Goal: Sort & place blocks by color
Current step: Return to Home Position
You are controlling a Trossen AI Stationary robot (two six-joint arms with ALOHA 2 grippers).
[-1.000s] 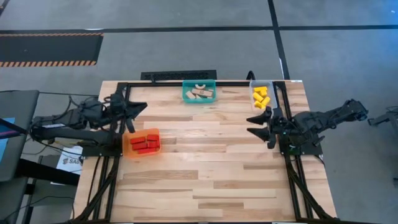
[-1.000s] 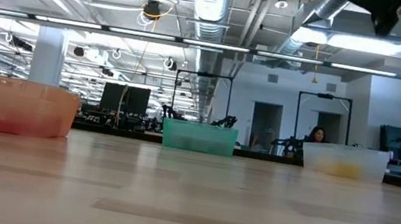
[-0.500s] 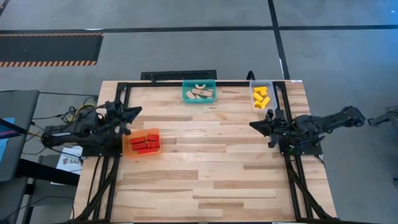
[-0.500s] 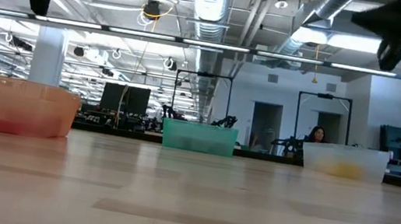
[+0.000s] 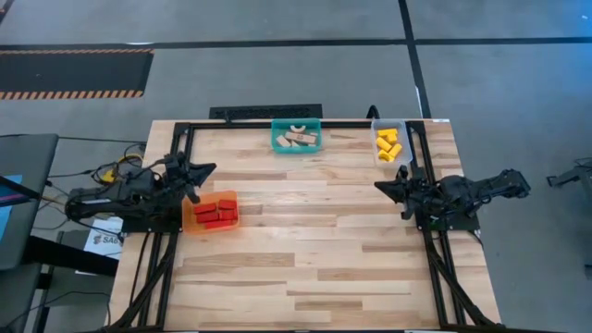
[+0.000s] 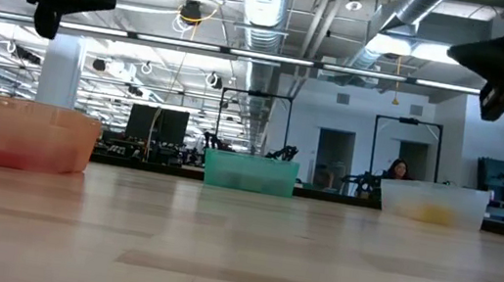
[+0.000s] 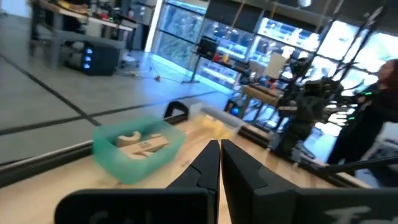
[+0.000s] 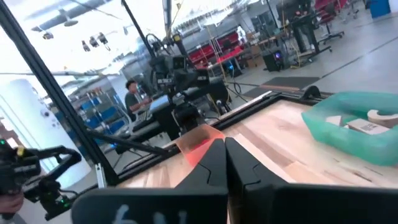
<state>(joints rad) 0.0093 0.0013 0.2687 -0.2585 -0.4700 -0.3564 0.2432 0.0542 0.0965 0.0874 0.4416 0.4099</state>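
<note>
Two dark robot arms hang just above a pale wooden table (image 5: 305,264), with every block lying in a bin. Seen from overhead, the left gripper (image 5: 205,170) sits at about 10 o'clock from the table's centre, just beside the far edge of the orange bin (image 5: 188,220). Its two fingers are pressed almost together with only a thin slit between them, and they grip nothing. The right gripper (image 5: 380,185) is at about 2 o'clock, near the table's right edge. Its fingers are likewise closed and empty, and its tip points toward the middle of the table. The red blocks (image 5: 215,213) lie packed in the orange bin at 9 o'clock. The pale wood blocks (image 5: 298,139), an arch among them, rest in the teal bin (image 5: 275,141) at 12 o'clock against the far edge. The yellow blocks (image 5: 388,143) fill the clear bin (image 5: 388,126) at 1 o'clock in the far right corner. From table height, the three bins stand in a row across the boards, well apart from one another, with both grippers above them at the upper corners. A person (image 6: 398,169) shows in the room behind the table.
</note>
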